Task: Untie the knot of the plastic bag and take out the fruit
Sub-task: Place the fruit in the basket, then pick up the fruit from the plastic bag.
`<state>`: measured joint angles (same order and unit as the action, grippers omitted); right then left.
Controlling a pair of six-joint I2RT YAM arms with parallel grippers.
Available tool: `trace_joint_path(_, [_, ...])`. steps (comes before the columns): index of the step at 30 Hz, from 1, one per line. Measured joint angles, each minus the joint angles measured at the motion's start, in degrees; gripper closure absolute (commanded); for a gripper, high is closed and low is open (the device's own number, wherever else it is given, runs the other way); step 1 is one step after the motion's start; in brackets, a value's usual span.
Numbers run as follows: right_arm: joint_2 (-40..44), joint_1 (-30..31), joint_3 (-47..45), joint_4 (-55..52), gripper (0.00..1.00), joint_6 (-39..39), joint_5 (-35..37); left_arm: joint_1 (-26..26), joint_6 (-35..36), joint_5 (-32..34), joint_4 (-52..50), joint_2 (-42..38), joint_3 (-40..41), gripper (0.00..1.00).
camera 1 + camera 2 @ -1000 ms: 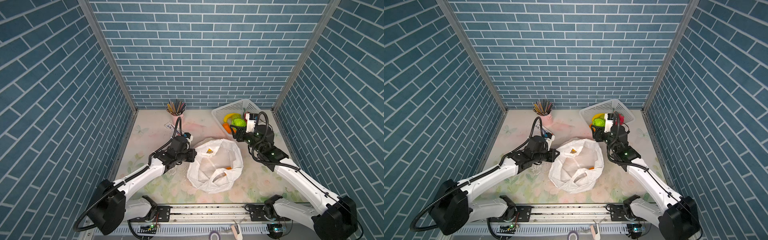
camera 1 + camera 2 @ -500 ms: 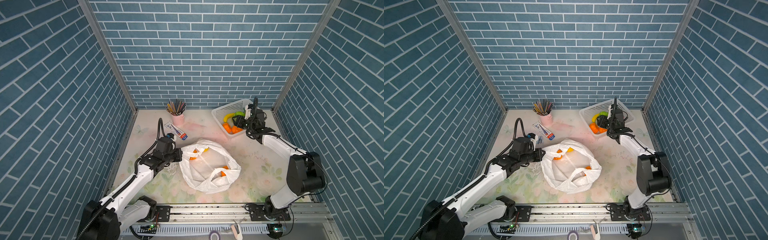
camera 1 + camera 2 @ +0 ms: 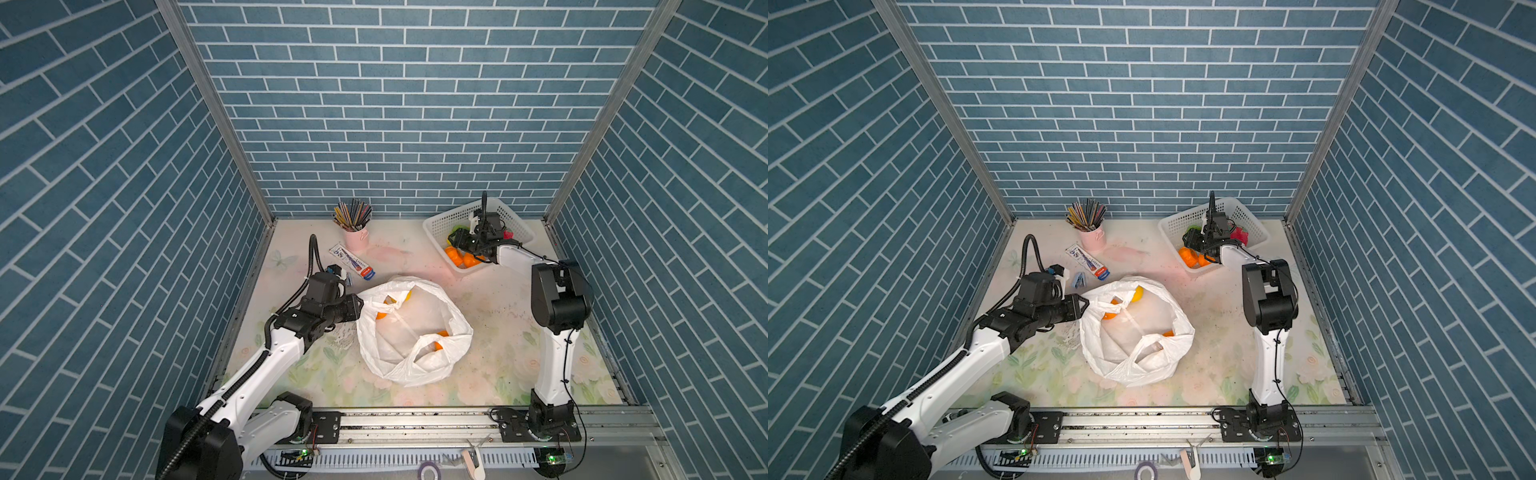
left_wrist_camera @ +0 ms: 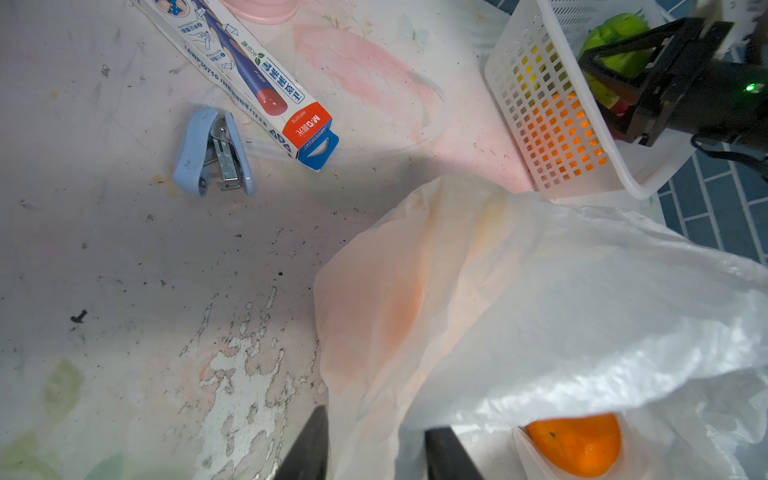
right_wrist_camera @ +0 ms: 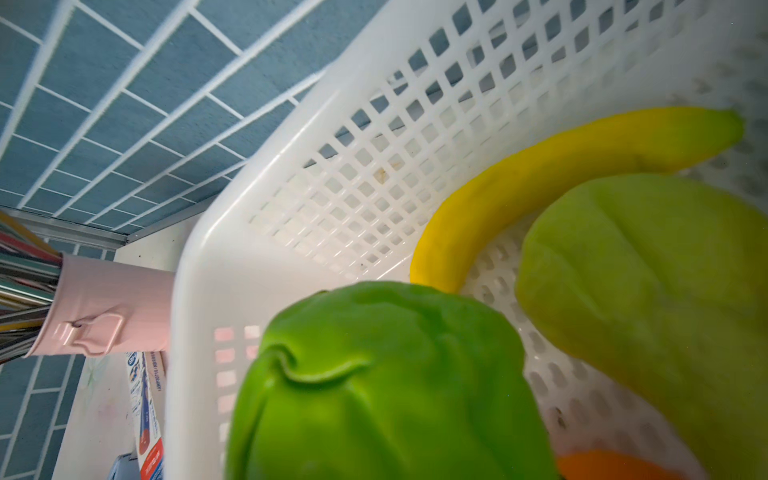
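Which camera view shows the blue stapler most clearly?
The left wrist view: the stapler lies close, whole and sharp. Both top views show only a small blue speck beside the left arm. The right wrist view shows at most an edge.

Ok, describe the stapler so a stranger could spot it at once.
Find the pink cup of pencils by the back wall; a long white pencil box lies in front of it. Beside the box's red end lies the stapler, small and pale blue with a metal mouth.
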<state>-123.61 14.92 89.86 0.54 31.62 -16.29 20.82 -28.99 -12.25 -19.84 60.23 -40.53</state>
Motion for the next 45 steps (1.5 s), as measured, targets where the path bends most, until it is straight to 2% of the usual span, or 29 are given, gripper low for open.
trace_joint_path(6, [-6.5,0.0,8.6,-3.1,0.30,0.1,-3.5,-0.1,0.4,0.0,-0.1,1.0,-1.3,0.44])
trace_joint_path(10, [-8.7,0.0,13.2,-6.0,0.23,0.0,-5.5,-0.1,0.7,0.0,-0.1,1.3,-2.0,0.41])
trace_joint_path(18, [-7.1,0.0,13.0,-10.2,0.19,-1.1,-5.1,-0.2,1.2,-0.9,0.0,1.7,-2.4,0.38])
trace_joint_path(24, [4.7,0.0,5.1,-11.1,0.19,-2.4,-3.0,-0.2,1.3,-2.4,0.6,1.7,-2.4,0.36])
trace_joint_path(33, [31.5,1.6,-11.5,-8.9,0.20,-4.7,-1.0,-0.2,1.2,-5.4,3.2,3.0,-2.4,0.36])
trace_joint_path(40, [49.2,10.1,-24.9,-8.7,0.21,-7.3,-0.2,-0.2,1.2,-7.3,4.8,5.4,-2.4,0.41])
trace_joint_path(45, [55.2,18.8,-28.5,-10.5,0.21,-9.7,0.7,-0.2,1.2,-8.0,5.7,6.3,-2.4,0.50])
